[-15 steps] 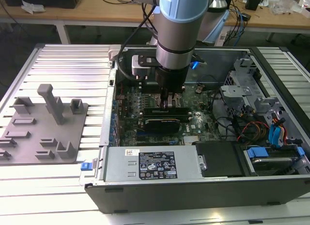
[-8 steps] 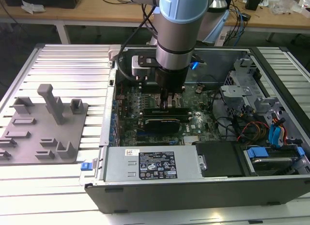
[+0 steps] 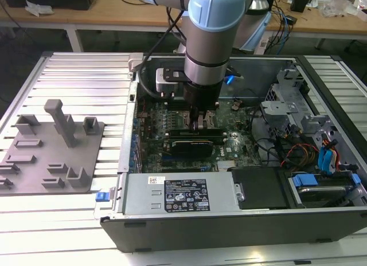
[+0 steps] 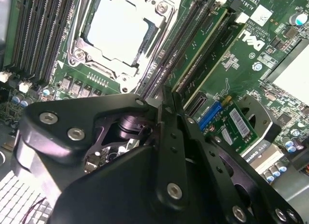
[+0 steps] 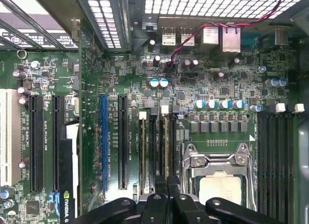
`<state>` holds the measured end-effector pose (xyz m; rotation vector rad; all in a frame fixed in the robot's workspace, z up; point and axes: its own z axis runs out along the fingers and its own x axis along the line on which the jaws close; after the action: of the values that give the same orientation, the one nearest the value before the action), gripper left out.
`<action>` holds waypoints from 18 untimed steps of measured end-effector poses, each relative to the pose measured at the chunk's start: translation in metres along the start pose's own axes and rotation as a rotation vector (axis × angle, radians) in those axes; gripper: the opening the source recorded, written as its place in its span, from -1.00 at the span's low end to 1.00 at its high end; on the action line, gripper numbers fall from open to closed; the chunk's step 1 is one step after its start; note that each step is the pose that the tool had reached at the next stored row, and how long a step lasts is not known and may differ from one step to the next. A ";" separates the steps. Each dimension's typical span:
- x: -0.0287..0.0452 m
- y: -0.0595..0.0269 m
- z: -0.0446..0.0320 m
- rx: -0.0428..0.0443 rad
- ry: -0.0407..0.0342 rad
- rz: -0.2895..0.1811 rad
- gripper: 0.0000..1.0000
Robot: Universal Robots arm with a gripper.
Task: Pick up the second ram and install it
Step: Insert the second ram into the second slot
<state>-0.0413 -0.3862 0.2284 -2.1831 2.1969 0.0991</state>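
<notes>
My gripper reaches down into the open computer case, over the memory slots beside the processor socket. Its black fingers are pressed together, and I see nothing between them. A long green stick stands on edge in a slot right beside the fingertips. I cannot tell whether it is the second ram. In the first wrist view the fingertips hang directly above the slots, close to the board. The silver processor lies in its socket.
A grey fixture tray with empty holders lies at the exterior view's left. Inside the case, a black card sits just in front of the gripper, with the power supply nearer still. The drive cage and cables crowd the exterior view's right.
</notes>
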 end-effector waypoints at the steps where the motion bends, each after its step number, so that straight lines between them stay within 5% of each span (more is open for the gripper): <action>1: 0.0001 0.0001 0.0006 0.0000 -0.0003 0.000 -0.82; 12: 0.0003 0.0002 0.0044 -0.0005 -0.0009 0.000 -0.82; 18: 0.0003 0.0002 0.0035 -0.0002 -0.0004 0.000 -0.54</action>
<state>-0.0416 -0.3862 0.2249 -2.1828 2.1969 0.0997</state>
